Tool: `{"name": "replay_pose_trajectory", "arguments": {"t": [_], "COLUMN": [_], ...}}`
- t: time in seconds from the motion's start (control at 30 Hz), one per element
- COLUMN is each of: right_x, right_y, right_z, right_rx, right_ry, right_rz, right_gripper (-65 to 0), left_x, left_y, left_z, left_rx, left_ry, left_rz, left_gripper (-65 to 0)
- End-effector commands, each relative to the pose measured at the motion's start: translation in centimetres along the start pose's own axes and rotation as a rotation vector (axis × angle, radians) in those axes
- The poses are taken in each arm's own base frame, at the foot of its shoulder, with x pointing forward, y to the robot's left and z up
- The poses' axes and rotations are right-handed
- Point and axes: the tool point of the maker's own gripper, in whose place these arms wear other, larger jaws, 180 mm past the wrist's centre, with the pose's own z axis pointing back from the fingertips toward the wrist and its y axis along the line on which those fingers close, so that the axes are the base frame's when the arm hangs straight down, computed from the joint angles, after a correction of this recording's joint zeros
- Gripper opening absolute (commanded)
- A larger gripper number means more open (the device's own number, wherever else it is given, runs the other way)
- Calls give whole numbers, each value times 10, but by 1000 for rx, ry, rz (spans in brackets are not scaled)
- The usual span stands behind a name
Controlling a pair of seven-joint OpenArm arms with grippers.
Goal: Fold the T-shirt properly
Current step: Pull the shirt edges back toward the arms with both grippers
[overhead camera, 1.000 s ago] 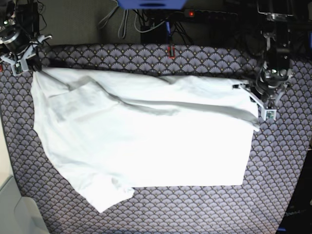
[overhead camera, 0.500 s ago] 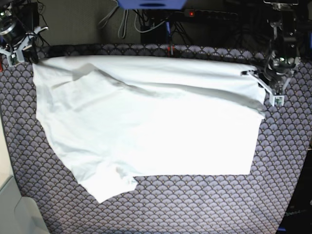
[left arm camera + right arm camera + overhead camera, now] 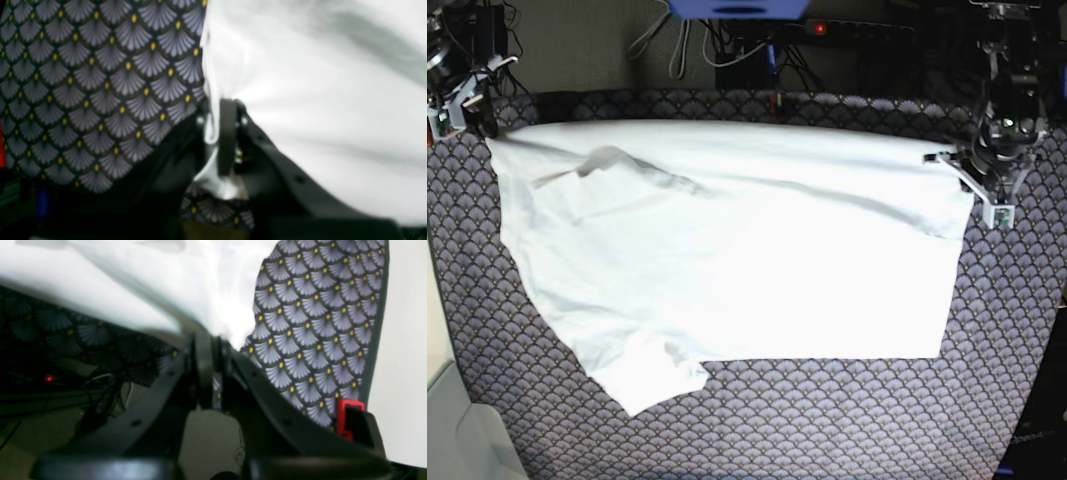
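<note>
Currently: T-shirt [image 3: 727, 260] spread across the patterned worktop [image 3: 847, 420], long axis side to side. Far edge stretched between both arms; left gripper [image 3: 987, 195] and right gripper [image 3: 462, 100], jaws clenched on opposite far corners, cloth lying nearward of each.

A table [image 3: 847, 420] covered in dark cloth patterned with grey fan scales and small yellow dots carries the scene. A white T-shirt [image 3: 747, 260] lies spread across most of it, its far edge raised along the back, one sleeve reaching toward the near left. Patterned cloth shows bare at the right and front.
</note>
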Motion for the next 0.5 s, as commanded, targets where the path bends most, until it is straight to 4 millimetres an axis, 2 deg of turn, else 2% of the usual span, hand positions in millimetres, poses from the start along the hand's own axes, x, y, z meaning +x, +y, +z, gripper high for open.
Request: {"name": "replay_pose_trajectory", "arguments": {"t": [0.0, 0.23, 0.47], "right_x": [-1, -21, -36], "right_y": [-10, -11, 11], "right_z": [3, 3, -6], "right_rx": [-21, -23, 41], "right_ry": [6, 47, 84], "right_rz": [11, -26, -53], "right_gripper": [-650, -650, -650], "left_x": [7, -36, -43], "left_y": [12, 24, 25], "left_z": [1, -20, -21], "left_rx": [38, 60, 61], "left_ry": [-24, 105, 127], "left_rz": [-10, 22, 23], "left_gripper": [-646, -646, -646]}}
